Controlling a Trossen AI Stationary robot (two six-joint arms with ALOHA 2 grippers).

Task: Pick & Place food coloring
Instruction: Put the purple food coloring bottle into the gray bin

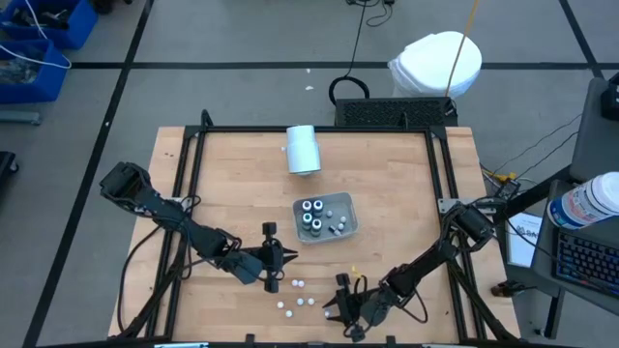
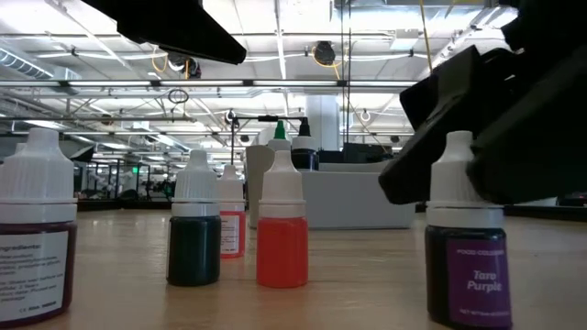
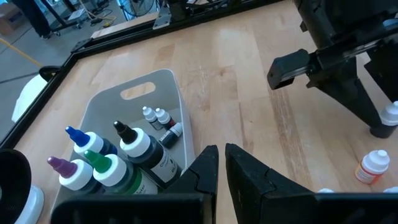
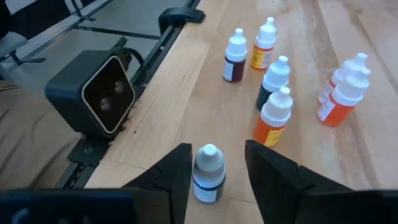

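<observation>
A: Where is the food coloring?

B: Split in two. Four dark bottles [image 1: 310,217] with white tops stand in the grey tray [image 1: 348,205] at the middle of the high view, with a few tiny ones beside them. The small whitish bottles [image 1: 298,293] are scattered on the wood at lower centre.

A: How do they look close up?

B: Smooth plastic droppers with ribbed white caps; in the low view one is red [image 2: 282,236], one dark green [image 2: 193,238], one labelled purple [image 2: 466,261].

A: And the grippers?

B: The right gripper [image 4: 216,169], at the bottom of the high view, has its fingers parted around a dark bottle [image 4: 207,173] standing on the table; I cannot tell if they touch it. The left gripper [image 3: 221,163], lower centre-left, is clenched on nothing, just beside the tray.

A: Room to move?

B: Bare wood lies between tray and loose bottles. A black frame rims the table [image 1: 406,155], and a white cylinder [image 1: 303,150] lies at upper centre.
</observation>
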